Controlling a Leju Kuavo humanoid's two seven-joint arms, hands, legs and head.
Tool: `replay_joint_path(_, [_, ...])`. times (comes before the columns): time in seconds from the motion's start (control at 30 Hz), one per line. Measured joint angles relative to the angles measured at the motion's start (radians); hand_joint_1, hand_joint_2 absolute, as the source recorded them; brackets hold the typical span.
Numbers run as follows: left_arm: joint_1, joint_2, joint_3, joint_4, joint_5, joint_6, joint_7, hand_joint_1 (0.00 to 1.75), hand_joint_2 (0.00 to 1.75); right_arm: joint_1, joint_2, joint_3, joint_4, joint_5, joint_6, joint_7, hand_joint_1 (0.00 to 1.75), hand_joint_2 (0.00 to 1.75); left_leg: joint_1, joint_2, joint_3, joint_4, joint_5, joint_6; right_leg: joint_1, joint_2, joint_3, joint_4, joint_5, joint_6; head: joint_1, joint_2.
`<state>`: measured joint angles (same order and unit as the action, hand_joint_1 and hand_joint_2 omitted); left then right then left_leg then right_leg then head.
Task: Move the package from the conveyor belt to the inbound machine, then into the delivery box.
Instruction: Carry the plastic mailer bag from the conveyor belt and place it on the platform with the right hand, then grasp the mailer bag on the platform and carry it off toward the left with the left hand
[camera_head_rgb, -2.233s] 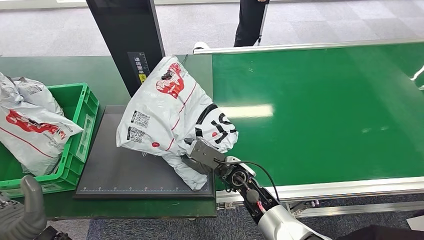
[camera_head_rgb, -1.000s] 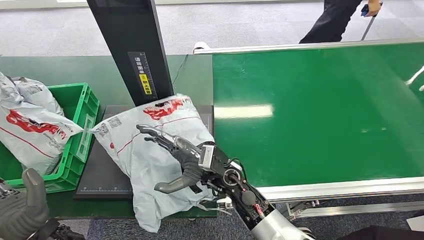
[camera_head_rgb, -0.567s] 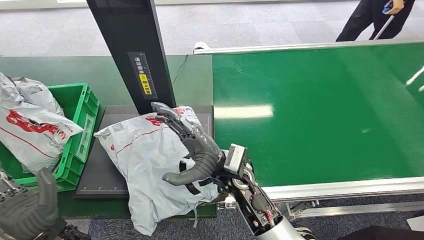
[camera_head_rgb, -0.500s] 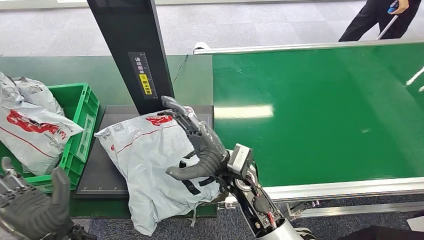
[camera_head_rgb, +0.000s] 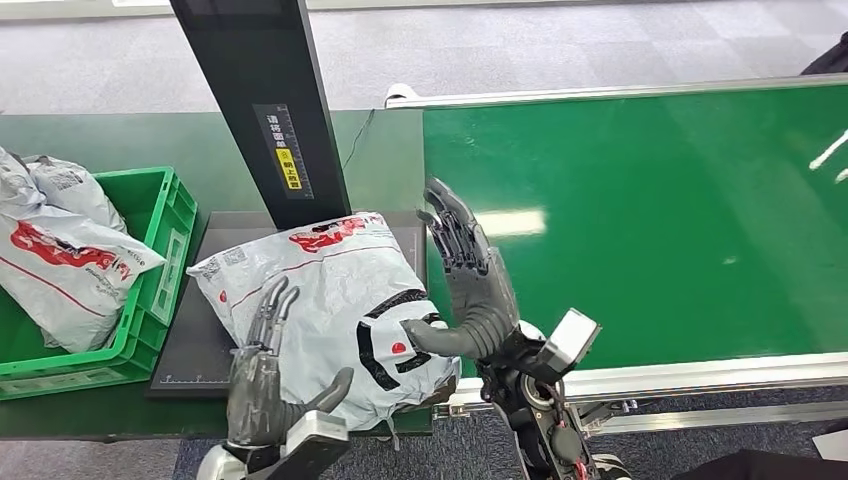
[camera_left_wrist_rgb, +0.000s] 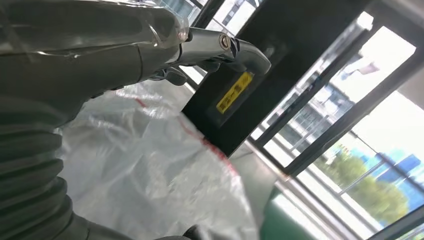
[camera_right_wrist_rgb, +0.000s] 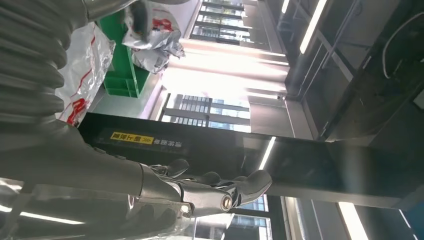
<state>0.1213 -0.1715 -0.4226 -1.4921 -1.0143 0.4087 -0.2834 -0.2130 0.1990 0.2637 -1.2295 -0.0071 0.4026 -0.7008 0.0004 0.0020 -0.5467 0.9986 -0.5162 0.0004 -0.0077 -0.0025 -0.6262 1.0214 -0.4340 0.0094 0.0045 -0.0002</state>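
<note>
Package: pale grey, red logo and thin red line, black bands with red dot. Machine platform: dark grey; post black, yellow label. Conveyor belt: bright green, silver rim. Delivery box: green; bags inside grey with red print. Hands: dark grey.

— Any writing you can actually read?

— Hardly. The black post, upper left of the head view, carries a yellow label under white characters, too small to read.

— And the package?

— Red logo, small code squares, bold black marks; none legible.
</note>
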Motion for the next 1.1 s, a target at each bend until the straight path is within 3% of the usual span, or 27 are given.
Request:
replay_joint_path(0.37, [-0.043, 0.025, -0.035, 0.151, -0.103, -0.059, 0.107, 0.00, 1.75, 0.098, 0.044, -0.097, -0.038, -0.061, 0.065, 0.000, 0.00, 1.75, 0.000, 0.000, 0.000, 0.000, 0.000, 0.000, 0.000, 0.000, 0.000, 0.000, 0.000, 0.000, 0.000, 0.000])
replay_joint_path(0.73, [-0.061, 0.026, -0.035, 0.245, -0.116, -0.074, 0.121, 0.00, 1.75, 0.115, 0.075, -0.185, -0.020, -0.086, 0.041, 0.000, 0.00, 1.75, 0.000, 0.000, 0.000, 0.000, 0.000, 0.000, 0.000, 0.000, 0.000, 0.000, 0.000, 0.000, 0.000, 0.000])
replay_joint_path(1.1, [-0.115, 0.004, -0.033, 0.379, -0.165, -0.093, 0.128, 0.00, 1.75, 0.126, 0.109, -0.210, 0.009, 0.012, -0.228, 0.049, 0.00, 1.75, 0.000, 0.000, 0.000, 0.000, 0.000, 0.000, 0.000, 0.000, 0.000, 0.000, 0.000, 0.000, 0.000, 0.000])
